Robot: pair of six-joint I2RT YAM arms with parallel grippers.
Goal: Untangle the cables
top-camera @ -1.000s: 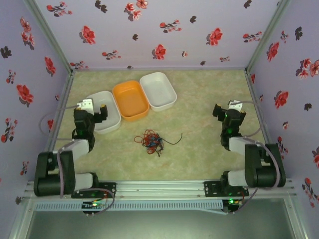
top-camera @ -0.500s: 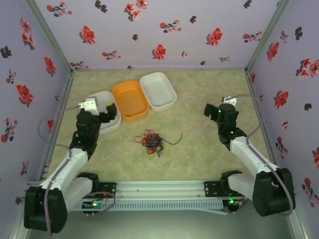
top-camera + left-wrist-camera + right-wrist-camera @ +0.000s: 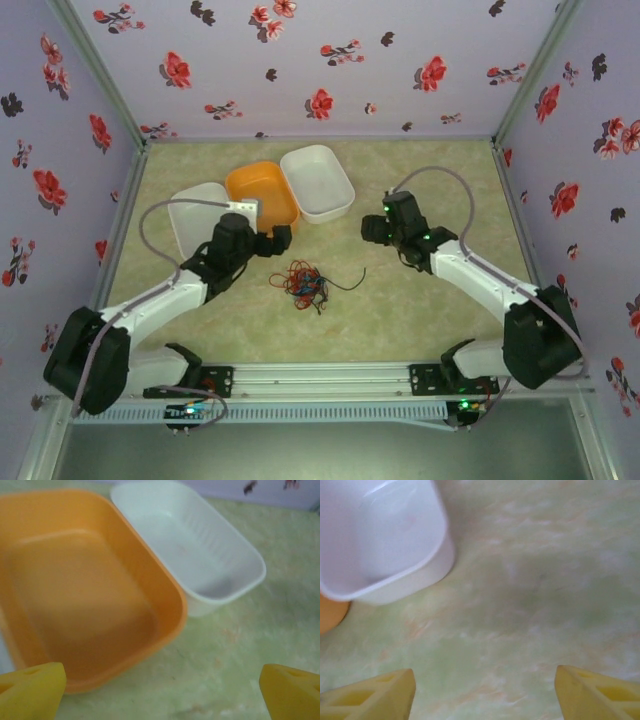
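Note:
The cables [image 3: 303, 282] lie as a small tangle of red, black and blue-green wires in the middle of the table, one black end trailing to the right. My left gripper [image 3: 276, 240] hovers just up-left of the bundle, open, with nothing between its yellow fingertips [image 3: 30, 690]. My right gripper [image 3: 372, 230] hangs up-right of the bundle, also open and empty, its yellow fingertips [image 3: 600, 695] wide apart over bare table.
Three tubs stand at the back left: a white one [image 3: 190, 215], an orange one [image 3: 262, 192] and another white one [image 3: 318, 180]. The left wrist view looks into the orange tub [image 3: 75, 590] and white tub [image 3: 200, 555]. Flowered walls enclose the table.
Both arms have swung inward from the table's sides toward the middle; the left gripper now sits beside the orange tub and the right one nearer the cables. The cables have not moved.

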